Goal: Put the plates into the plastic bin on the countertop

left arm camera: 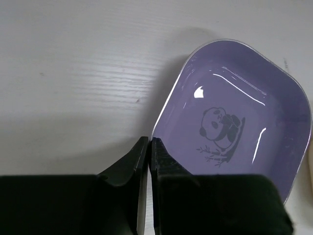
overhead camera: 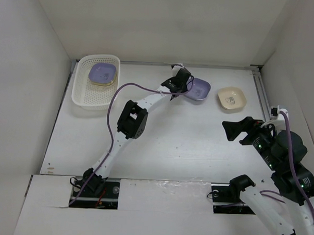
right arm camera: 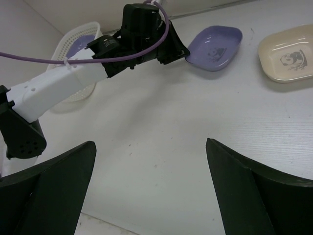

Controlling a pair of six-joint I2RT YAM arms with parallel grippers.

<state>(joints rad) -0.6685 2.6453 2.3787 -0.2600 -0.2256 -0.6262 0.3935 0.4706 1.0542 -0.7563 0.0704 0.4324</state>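
matte white counter [overhead camera: 171, 144], faintly grained. left end effector [left arm camera: 149, 142] is pinched together on the left rim of a glossy lavender plate [left arm camera: 234, 122], a shallow rounded-square dish lying mid-back, panda print [left arm camera: 220, 129] up, near a cream plate [overhead camera: 231, 98]. right end effector [right arm camera: 150, 143] stands wide apart. mesh-walled bin [overhead camera: 79, 101], back-left, holds stacked plates [overhead camera: 102, 73].

Smooth, glossy plastic gleams on the lavender plate [left arm camera: 234, 122] and the cream plate [right arm camera: 288, 58], against a matt white countertop [left arm camera: 73, 73] with a faint grain, a perforated white plastic bin [overhead camera: 87, 98] and the matt black fingers [left arm camera: 124, 169] of the left gripper [left arm camera: 149, 144].
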